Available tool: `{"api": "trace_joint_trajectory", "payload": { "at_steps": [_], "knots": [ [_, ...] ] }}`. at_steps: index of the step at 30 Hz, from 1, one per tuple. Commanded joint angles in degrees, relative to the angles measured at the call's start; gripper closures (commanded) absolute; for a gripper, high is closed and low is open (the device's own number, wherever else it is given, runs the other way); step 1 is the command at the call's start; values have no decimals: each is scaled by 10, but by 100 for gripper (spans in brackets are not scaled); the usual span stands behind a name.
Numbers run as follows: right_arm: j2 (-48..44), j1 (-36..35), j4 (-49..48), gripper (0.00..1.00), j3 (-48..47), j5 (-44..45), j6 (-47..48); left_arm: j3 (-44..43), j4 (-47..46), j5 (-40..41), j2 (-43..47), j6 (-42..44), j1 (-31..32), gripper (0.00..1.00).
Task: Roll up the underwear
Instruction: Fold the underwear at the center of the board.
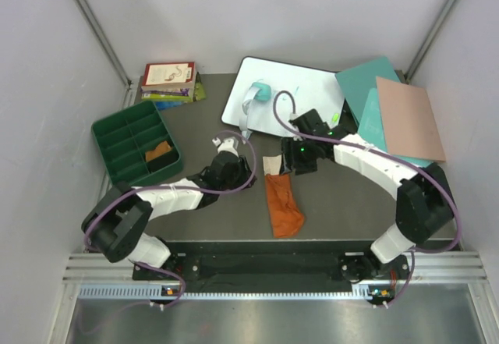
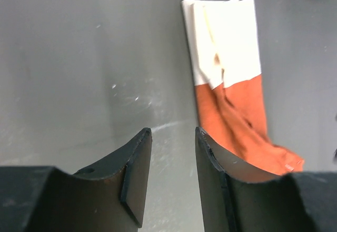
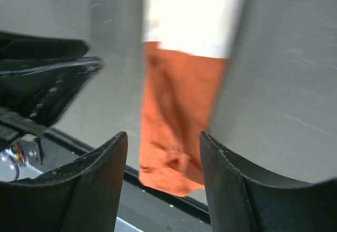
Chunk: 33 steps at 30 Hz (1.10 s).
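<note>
Underwear (image 1: 284, 203): long, rumpled orange cloth

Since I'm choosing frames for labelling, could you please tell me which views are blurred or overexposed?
Top external: sharp, evenly lit. Left wrist: rust-orange underwear fairly sharp, its waistband slightly glary. Right wrist: motion-blurred throughout, waistband washed out white.

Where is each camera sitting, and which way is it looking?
Top camera: above and behind the arms, looking down at the table; the left arm and right arm show.
Left wrist camera: on the left wrist, looking past the left tool at the table and the orange underwear; its dark fingers show.
Right wrist camera: on the right wrist, looking past the right tool down at that underwear; its fingers show.
Shared: all three see the orange underwear and its pale waistband.
</note>
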State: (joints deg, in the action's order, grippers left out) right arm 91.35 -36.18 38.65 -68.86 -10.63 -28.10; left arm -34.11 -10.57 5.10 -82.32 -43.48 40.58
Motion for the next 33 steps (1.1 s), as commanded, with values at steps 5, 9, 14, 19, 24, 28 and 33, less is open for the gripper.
{"api": "trace_joint_trajectory", "payload": {
  "at_steps": [5,9,14,19,24,28,33],
  "knots": [
    [-3,59,-49,51,75,26,18,-62,-31,-23,-42,-10,-1,57],
    [8,46,-67,57,86,6,21,-76,-22,-19,-51,-6,-1,57],
    [14,22,-78,59,83,-11,16,-88,-18,-12,-62,-4,-1,57],
    [30,-10,-82,64,79,-21,9,-101,-19,-17,-78,-6,-1,57],
    [45,-41,-87,65,78,-27,1,-114,-24,-17,-99,-7,-2,57],
    [52,-51,-83,65,80,-28,0,-125,-31,-20,-118,-10,-2,57],
    [59,-61,-76,65,82,-22,1,-143,-38,-23,-152,-13,-2,57]
  ]
}}
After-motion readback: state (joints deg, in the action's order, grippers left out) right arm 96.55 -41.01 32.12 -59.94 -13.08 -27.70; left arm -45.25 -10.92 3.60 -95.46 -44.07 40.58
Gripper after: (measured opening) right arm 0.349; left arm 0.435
